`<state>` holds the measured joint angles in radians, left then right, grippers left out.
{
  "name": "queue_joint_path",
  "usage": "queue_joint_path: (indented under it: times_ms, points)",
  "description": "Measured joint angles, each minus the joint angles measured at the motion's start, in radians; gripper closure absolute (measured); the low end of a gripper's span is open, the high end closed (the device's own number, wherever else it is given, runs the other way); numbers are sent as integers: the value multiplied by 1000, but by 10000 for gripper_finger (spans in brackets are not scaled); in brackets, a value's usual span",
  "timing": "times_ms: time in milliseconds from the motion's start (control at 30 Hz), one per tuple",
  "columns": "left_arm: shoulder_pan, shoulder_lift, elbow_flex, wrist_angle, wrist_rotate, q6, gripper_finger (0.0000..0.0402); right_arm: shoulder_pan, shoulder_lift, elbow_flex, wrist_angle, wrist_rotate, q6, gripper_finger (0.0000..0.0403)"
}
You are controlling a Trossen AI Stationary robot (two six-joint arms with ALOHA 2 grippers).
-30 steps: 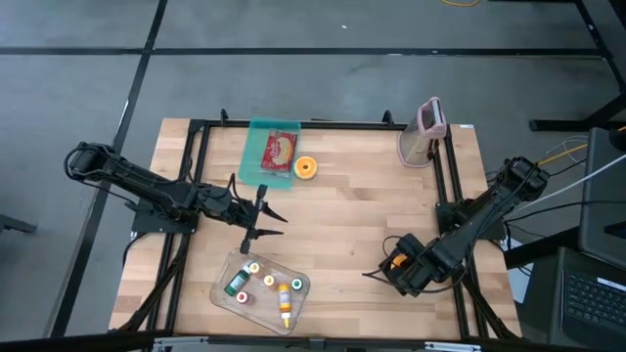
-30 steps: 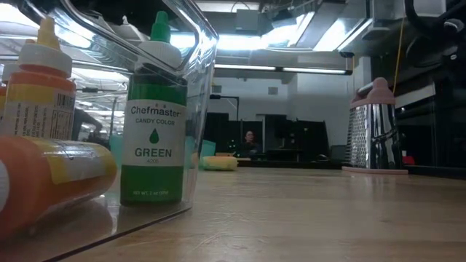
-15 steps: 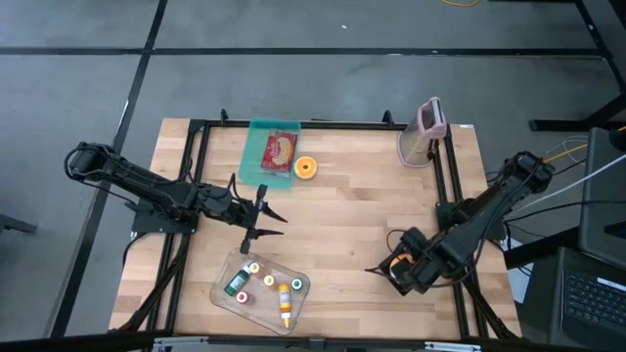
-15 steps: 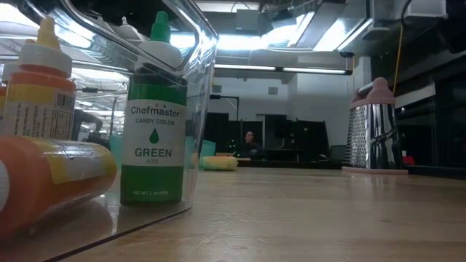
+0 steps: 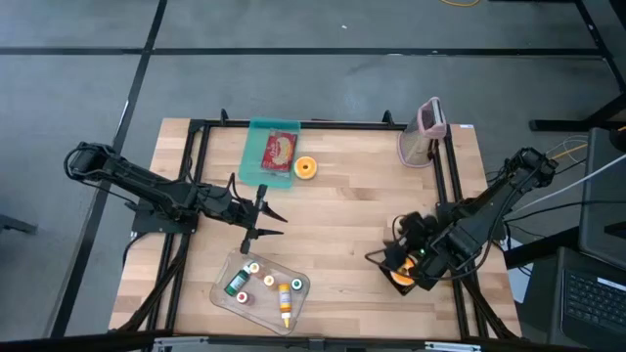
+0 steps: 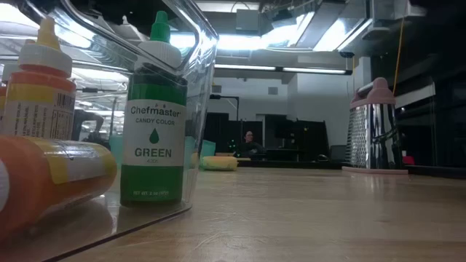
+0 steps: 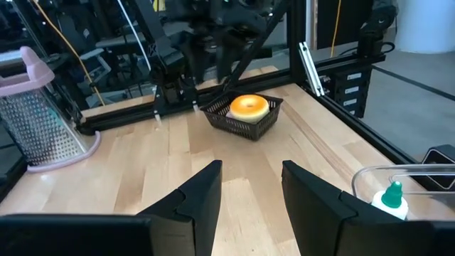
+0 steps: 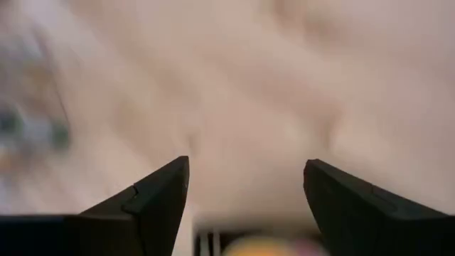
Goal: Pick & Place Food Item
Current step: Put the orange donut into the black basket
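doughnut sits in the basket, right tool spread above it

the right tool (image 5: 383, 260) hangs near the desk's (image 5: 352, 205) right front area with its fingers (image 8: 153, 195) spread wide and nothing between them. just under it, a glazed doughnut (image 7: 249, 107) lies in a small dark wire basket (image 7: 244, 121) that rests on the wood. the left tool (image 5: 274, 221) waits over the desk's left middle, its two fingers (image 7: 195, 203) parted and holding nothing, pointing toward the basket. a clear tray (image 5: 260, 286) of small colouring bottles stands at the front, the green bottle (image 6: 155, 116) upright in it. a teal tray (image 5: 271, 153) with a red packet lies at the back, a second doughnut (image 5: 306, 168) just beside it, and a metal grater (image 5: 421, 135) with a pink handle stands at the back right.
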<state>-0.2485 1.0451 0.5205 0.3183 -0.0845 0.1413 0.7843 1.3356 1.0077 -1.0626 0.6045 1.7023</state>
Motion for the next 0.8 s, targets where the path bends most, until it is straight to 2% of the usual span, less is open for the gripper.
queue_joint_path:
  times_ms: [100, 167, 233, 367, 467, 600, 700, 800]
  points:
    - [0, 0, 0, 16, -1, 18, 258, -44, 0, 14, 14, 210, -54, 135]
    - [0, 0, 0, 51, -2, 27, 258, -102, 2, 14, 25, 267, -121, 137]
    - [0, 0, 0, 104, -32, 39, 258, -174, 11, 14, 54, 278, -222, 141]
    - [0, -12, -7, 188, -186, 41, 258, -317, 26, 13, 207, 260, -498, 147]
    - [0, -67, -41, 196, -209, 40, 258, -401, 26, 13, 350, 244, -680, 151]
    - [15, -218, -123, 195, -231, 30, 258, -497, 26, 13, 475, 235, -867, 151]
    - [30, -423, -188, 129, -223, -6, 257, -553, 26, 13, 515, 173, -945, 151]
    - [27, -640, -233, -12, -185, -70, 253, -575, 26, 13, 532, 147, -985, 152]
